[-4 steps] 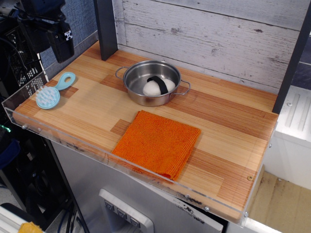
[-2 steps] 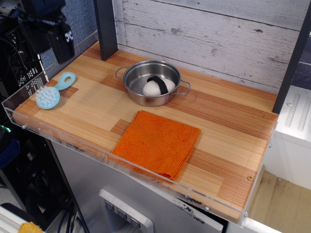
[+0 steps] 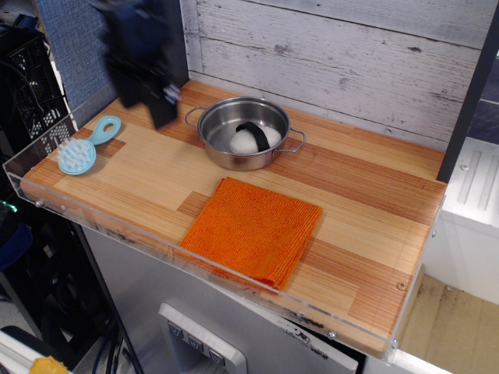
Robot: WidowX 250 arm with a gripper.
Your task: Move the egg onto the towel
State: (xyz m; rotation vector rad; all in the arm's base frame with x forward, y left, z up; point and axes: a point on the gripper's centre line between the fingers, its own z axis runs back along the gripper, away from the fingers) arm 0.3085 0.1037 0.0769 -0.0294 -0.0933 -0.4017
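Observation:
The egg (image 3: 249,139), white with a black band, lies inside the steel pot (image 3: 214,121) at the back middle of the wooden table. The orange towel (image 3: 253,231) lies flat near the front edge, in front of the pot. My gripper (image 3: 160,105) is a dark, motion-blurred shape above the table, just left of the pot and above its left handle. Its fingers are too blurred to tell whether they are open or shut. It holds nothing that I can see.
A light-blue round brush (image 3: 84,149) with a handle lies at the table's left end. A clear plastic rim (image 3: 117,226) runs along the front edge. A grey plank wall (image 3: 335,54) stands behind, with dark posts at both back corners.
My gripper has swung quickly to the right, from the far left corner to just beside the pot. The egg, pot, towel and brush have not moved.

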